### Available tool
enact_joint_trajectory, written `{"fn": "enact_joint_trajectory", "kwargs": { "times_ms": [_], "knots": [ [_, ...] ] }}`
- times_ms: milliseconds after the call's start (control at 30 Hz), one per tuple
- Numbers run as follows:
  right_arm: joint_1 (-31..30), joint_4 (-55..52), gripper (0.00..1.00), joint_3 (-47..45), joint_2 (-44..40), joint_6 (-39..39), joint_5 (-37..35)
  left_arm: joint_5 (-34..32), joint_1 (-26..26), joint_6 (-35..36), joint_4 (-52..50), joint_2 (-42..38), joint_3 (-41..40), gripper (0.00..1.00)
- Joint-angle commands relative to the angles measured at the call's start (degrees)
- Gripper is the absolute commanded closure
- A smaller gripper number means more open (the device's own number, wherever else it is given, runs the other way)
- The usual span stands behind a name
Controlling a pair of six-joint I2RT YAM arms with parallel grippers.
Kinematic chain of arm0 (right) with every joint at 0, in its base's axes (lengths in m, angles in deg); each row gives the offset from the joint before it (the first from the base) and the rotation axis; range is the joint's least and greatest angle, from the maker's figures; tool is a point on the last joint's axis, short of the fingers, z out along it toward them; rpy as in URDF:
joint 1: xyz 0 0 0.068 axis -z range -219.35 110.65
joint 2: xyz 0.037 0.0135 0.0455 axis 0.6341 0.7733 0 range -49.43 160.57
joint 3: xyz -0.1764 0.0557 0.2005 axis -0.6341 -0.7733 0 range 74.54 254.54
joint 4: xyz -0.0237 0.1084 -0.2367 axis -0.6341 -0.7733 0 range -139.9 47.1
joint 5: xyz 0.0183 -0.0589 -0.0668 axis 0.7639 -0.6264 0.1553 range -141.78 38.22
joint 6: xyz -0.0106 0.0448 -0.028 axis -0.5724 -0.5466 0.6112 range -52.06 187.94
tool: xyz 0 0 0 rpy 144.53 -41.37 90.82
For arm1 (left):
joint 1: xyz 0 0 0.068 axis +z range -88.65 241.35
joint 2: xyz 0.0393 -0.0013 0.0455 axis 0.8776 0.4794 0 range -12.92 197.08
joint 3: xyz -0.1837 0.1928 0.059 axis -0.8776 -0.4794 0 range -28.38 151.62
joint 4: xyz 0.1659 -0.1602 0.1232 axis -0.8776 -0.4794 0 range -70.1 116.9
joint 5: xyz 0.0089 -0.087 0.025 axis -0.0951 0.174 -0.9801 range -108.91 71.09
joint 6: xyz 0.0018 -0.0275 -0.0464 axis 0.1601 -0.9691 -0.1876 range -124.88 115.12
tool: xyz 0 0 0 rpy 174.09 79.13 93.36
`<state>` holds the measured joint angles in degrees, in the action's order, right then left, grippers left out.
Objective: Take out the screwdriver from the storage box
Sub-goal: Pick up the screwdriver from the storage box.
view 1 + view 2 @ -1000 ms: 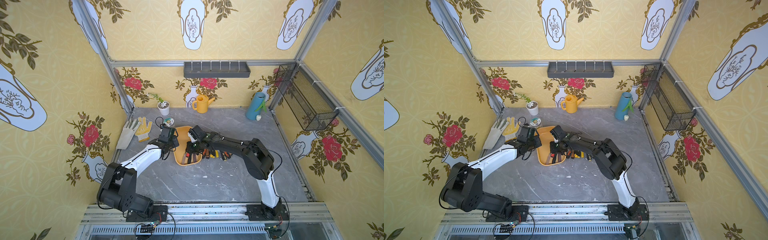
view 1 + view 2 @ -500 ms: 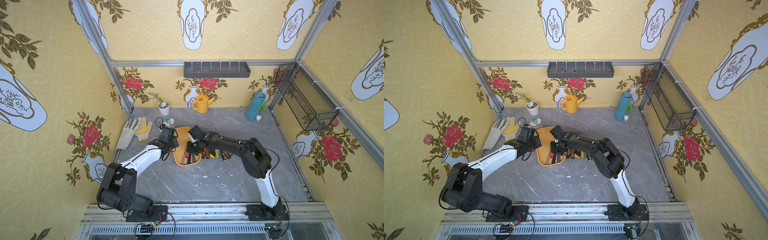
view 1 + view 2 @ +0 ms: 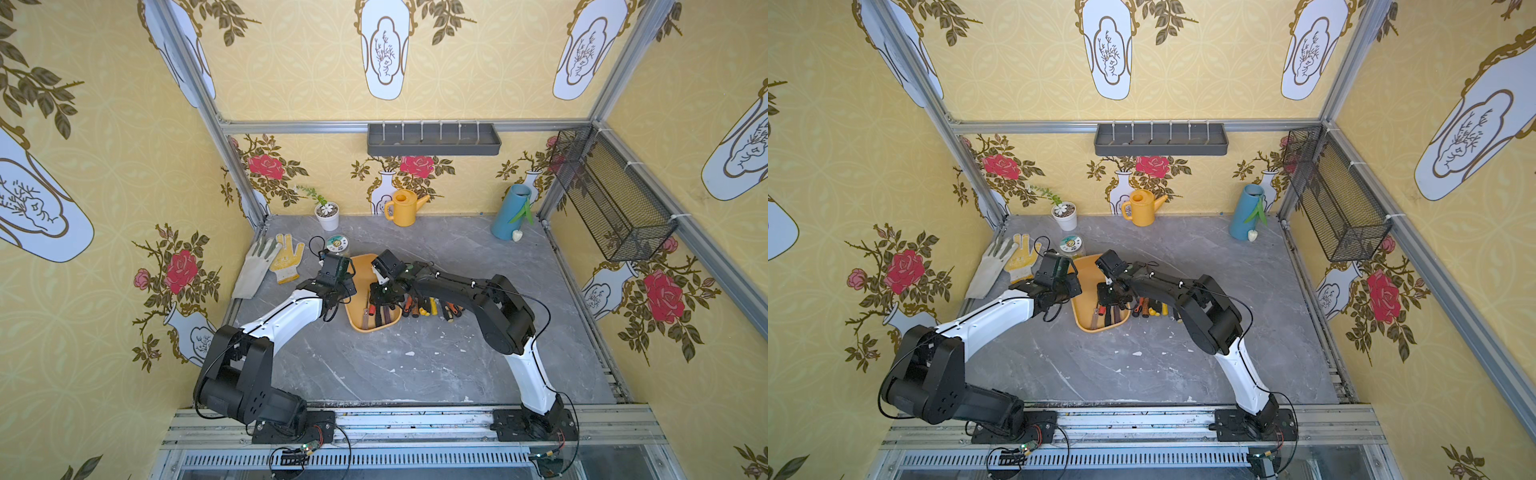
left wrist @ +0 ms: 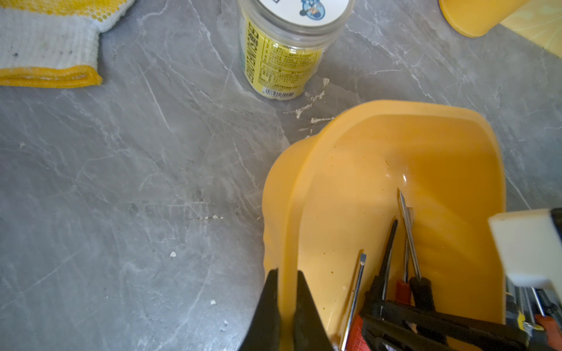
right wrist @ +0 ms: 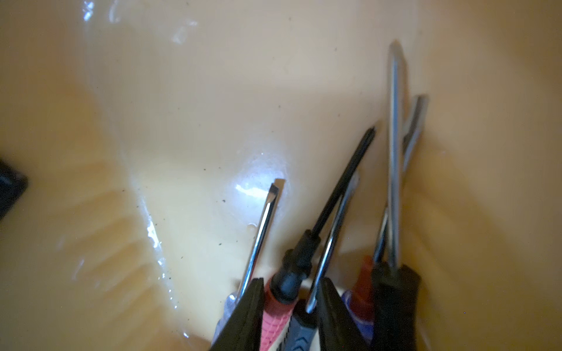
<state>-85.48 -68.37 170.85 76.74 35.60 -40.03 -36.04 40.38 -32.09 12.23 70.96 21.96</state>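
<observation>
Right now the screwdriver point(image 5: 340, 182), with a red-and-black handle and a black shaft, lies inside the storage box point(image 3: 360, 272) among several other screwdrivers point(image 5: 393, 152). Its tip points toward the bare far end of the tub. The right gripper point(image 5: 292, 281) reaches down into the box. Its jaws are part open around that handle, and a dark blue handle point(image 5: 301, 334) is between them as well. The left gripper point(image 4: 287, 304) pinches the box's side wall, one finger inside and one outside, jaws tight on the plastic. The box rests on the grey marble table point(image 3: 415, 365). A row of loose tools point(image 3: 432, 308) lies just beside it on the right arm's side. A labelled jar point(image 4: 282, 54) stands near its far end, and gloves point(image 3: 286, 259) lie farther off.
</observation>
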Motion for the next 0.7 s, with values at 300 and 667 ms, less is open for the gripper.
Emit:
{"fn": "enact_joint_trajectory", "kwargs": {
  "times_ms": [300,667],
  "knots": [
    [-1.53,-4.93,0.72,3.56,2.56,4.27,0.86,2.31,-0.06,-0.51,3.82,0.11,0.10,1.00],
    [-1.88,-1.86,0.67,-0.07,-1.54,5.43,-0.81,1.85,-0.04,-0.62,3.79,0.19,-0.78,1.00]
  ]
}}
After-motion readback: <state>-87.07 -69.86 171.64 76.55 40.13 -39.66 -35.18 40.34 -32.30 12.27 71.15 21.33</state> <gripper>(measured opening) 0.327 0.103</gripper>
